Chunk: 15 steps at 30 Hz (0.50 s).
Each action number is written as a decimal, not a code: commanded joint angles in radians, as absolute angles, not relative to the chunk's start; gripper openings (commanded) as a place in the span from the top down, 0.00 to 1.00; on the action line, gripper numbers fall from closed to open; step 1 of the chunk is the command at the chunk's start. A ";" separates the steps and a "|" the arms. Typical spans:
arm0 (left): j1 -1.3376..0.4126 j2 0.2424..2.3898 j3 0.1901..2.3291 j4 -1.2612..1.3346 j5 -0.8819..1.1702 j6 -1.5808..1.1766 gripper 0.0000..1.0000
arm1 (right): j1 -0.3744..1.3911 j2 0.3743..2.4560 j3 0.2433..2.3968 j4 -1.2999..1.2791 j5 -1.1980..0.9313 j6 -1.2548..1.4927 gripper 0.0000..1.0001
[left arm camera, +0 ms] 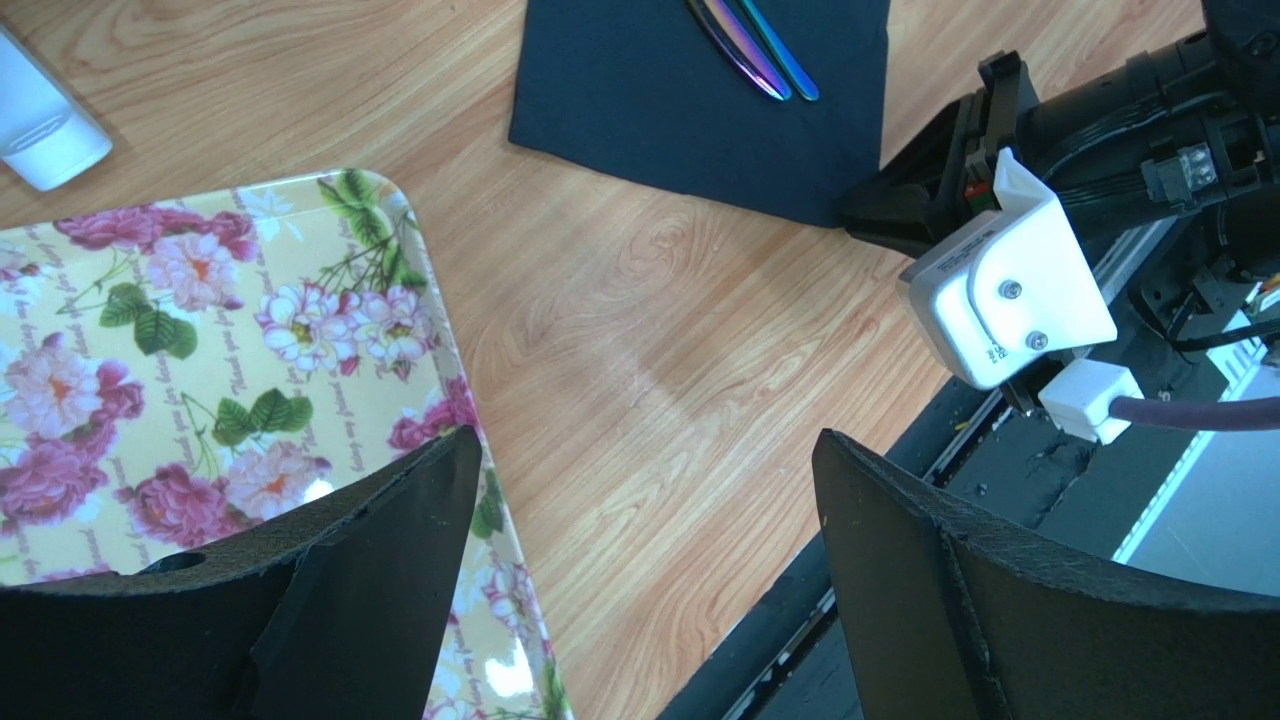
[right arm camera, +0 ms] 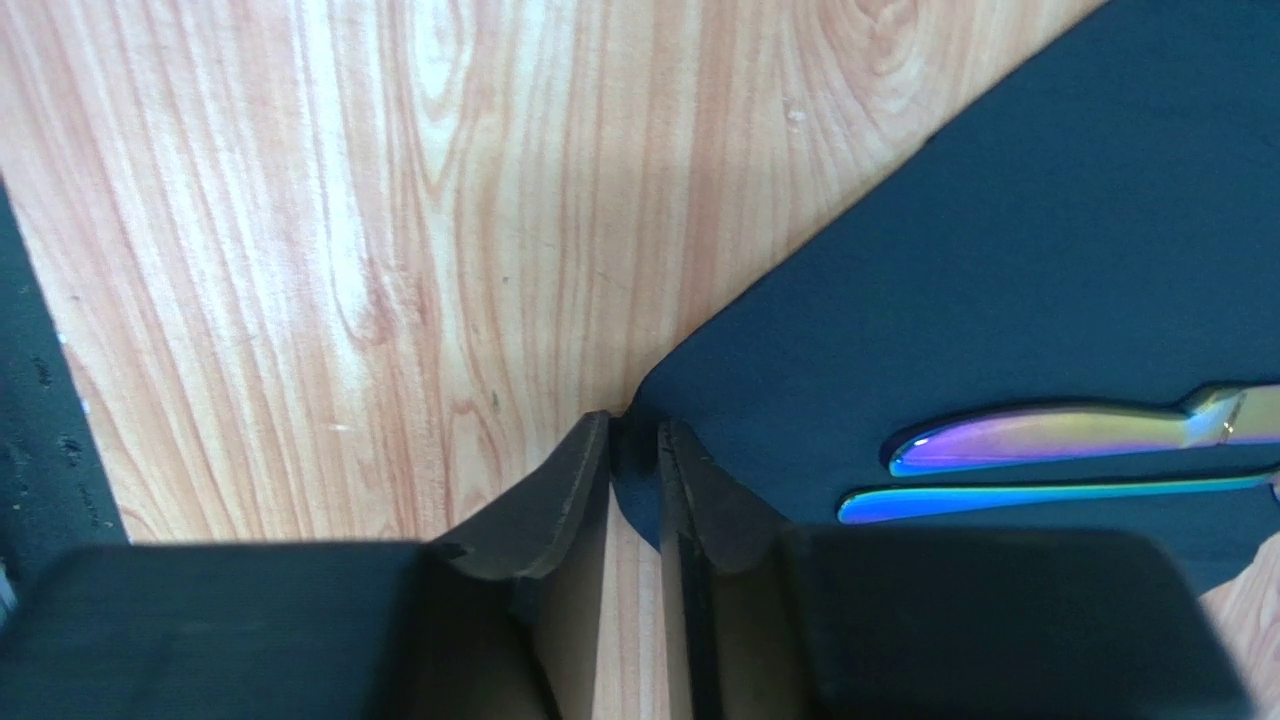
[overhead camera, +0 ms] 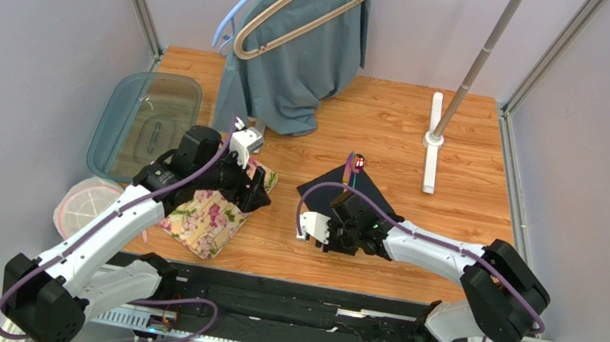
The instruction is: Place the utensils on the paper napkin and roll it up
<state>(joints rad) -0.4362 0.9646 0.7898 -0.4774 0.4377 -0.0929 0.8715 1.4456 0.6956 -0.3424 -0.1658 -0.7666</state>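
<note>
The black paper napkin (overhead camera: 370, 190) (left arm camera: 676, 90) (right arm camera: 1022, 255) lies flat on the wooden table, right of centre. Two iridescent utensils (overhead camera: 355, 165) (left arm camera: 751, 38) (right arm camera: 1052, 438) rest side by side on it, their ends reaching past its far corner. My right gripper (overhead camera: 331, 215) (right arm camera: 634, 428) is low at the napkin's near corner, and that corner sits pinched between its nearly closed fingertips. My left gripper (overhead camera: 259, 184) (left arm camera: 646, 450) hovers wide open over the right edge of the floral mat (overhead camera: 205, 215) (left arm camera: 181, 330), with nothing between its fingers.
A clear lidded container (overhead camera: 142, 122) and a round pink-rimmed lid (overhead camera: 83, 205) sit at the left. A grey-teal garment (overhead camera: 300, 51) hangs on hangers at the back. A white pole stand (overhead camera: 435, 141) is at the back right. A black rail runs along the near table edge.
</note>
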 commanded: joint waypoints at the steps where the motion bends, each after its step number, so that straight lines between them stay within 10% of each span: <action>1: -0.430 0.946 0.796 -0.448 0.465 -0.100 0.10 | 0.903 1.416 0.703 -0.380 -0.184 -0.778 0.90; 15: -0.413 0.890 0.772 -0.433 0.479 -0.092 0.10 | 0.893 1.348 0.816 -0.561 -0.241 -0.764 1.00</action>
